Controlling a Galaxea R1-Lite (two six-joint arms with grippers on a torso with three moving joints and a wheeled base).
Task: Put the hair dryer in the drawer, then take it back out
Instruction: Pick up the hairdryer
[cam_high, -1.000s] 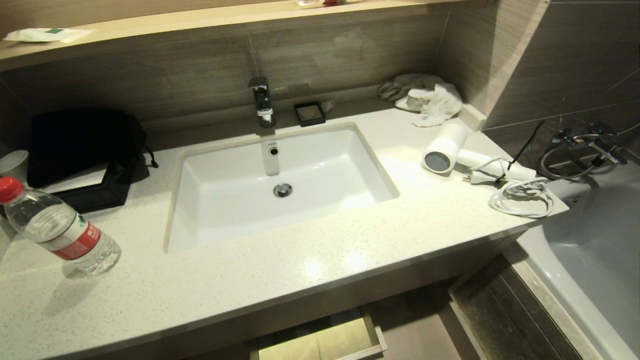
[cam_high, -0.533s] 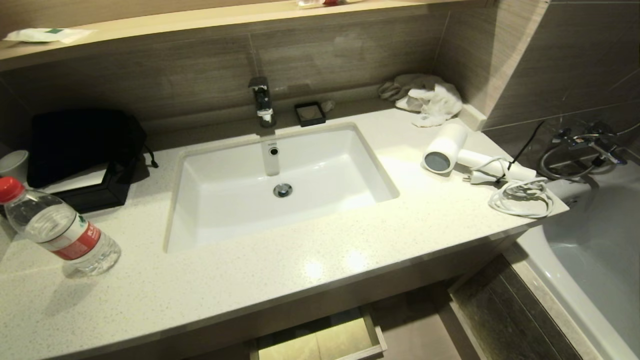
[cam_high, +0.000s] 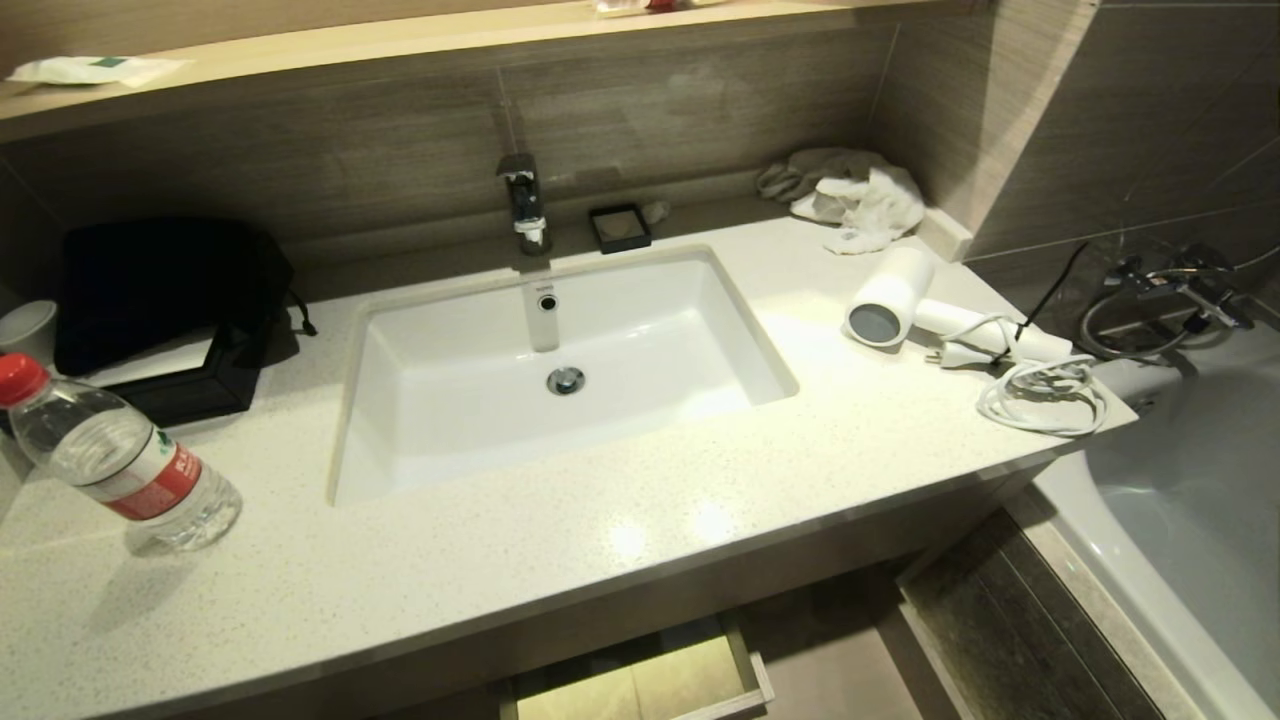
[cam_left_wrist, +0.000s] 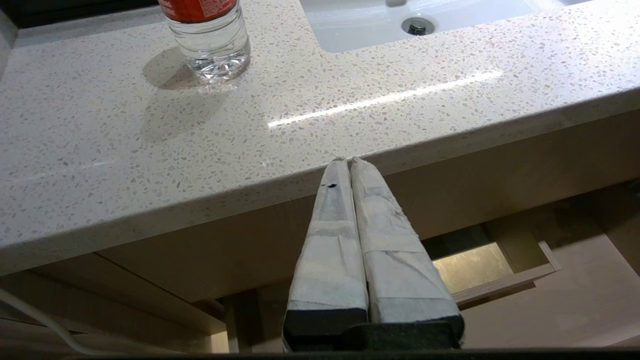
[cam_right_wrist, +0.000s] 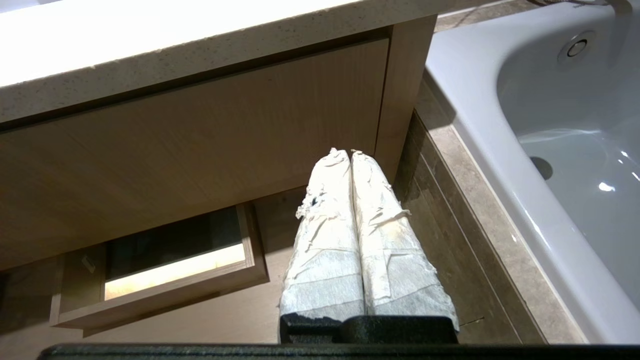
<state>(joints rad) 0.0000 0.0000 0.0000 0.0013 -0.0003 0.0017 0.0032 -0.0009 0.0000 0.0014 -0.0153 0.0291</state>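
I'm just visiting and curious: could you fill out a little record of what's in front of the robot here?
hair dryer: lying on the countertop, right of the sink, cord coiled beside it
drawer: open below the counter, nothing visible inside
left claw: shut, empty, below the counter edge
right claw: shut, empty, near the cabinet front
water bottle: upright, counter's left

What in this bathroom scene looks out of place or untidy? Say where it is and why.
The drawer under the countertop stands pulled open. The hair dryer lies on its side near the counter's right end, its cord in a loose tangle at the edge. A crumpled towel sits bunched in the back corner.
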